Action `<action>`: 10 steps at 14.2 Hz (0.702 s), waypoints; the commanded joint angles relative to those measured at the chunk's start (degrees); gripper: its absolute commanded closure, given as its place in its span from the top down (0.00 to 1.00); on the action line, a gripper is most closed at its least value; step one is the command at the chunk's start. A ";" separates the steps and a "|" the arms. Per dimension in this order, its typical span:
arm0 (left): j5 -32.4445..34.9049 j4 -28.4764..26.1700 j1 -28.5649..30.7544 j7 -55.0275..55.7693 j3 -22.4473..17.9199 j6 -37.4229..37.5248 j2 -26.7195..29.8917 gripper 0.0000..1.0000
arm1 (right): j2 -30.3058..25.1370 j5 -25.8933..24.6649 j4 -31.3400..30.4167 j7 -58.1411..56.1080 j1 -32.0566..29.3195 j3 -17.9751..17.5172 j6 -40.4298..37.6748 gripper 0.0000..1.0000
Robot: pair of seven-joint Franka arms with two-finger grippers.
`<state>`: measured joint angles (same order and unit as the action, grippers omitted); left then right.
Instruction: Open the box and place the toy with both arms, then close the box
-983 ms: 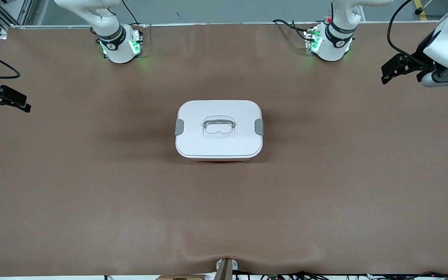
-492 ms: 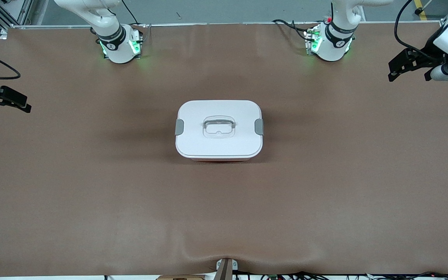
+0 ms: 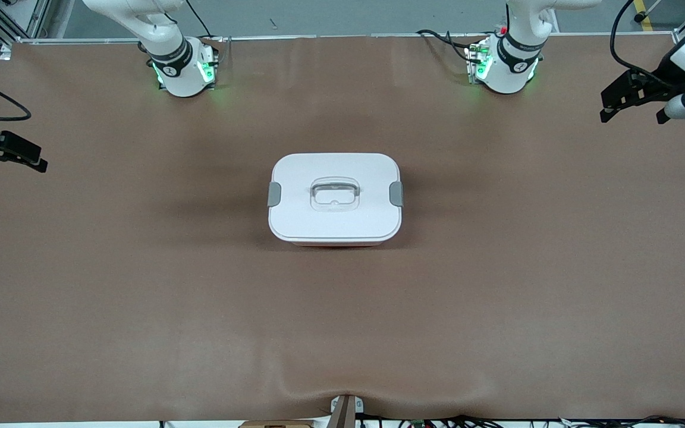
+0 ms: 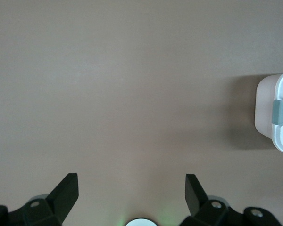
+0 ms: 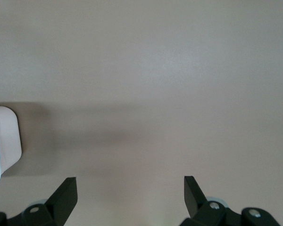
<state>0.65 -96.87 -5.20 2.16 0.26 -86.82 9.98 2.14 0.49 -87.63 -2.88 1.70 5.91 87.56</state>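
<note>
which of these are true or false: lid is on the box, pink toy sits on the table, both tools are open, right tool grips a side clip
1. The white lid is on the box: true.
2. The pink toy sits on the table: false, no toy shows in any view.
3. The left tool and the right tool are open: true, both empty.
4. The right tool grips a grey side clip: false, it is over the table's end, apart from the box.

A robotics lab; two white robot arms on green-lit bases (image 3: 185, 71) bolted along a wide brown-covered table (image 3: 140, 285); loose black cables (image 3: 437, 38); grey floor.
</note>
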 commanded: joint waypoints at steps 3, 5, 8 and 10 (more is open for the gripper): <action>0.67 1.07 0.28 -0.05 0.18 -0.63 -0.13 1.00 | 0.49 -0.49 1.50 0.59 0.32 0.07 -0.90 1.00; 0.67 1.16 0.28 -0.14 0.09 -0.63 -0.13 1.00 | 0.49 -0.49 1.50 0.59 0.24 0.07 -0.81 1.00; 0.75 1.24 0.37 -0.22 0.00 -0.11 -0.05 1.00 | 0.49 -0.40 2.29 0.68 0.24 0.07 -0.99 1.00; 0.75 1.24 0.37 -0.23 -0.09 -0.02 -0.05 1.00 | 0.23 -0.40 2.38 0.77 0.32 0.07 -1.07 1.00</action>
<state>0.65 -96.49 -5.09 2.20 0.22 -87.46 9.98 2.14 0.49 -86.81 -2.88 1.70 5.91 87.53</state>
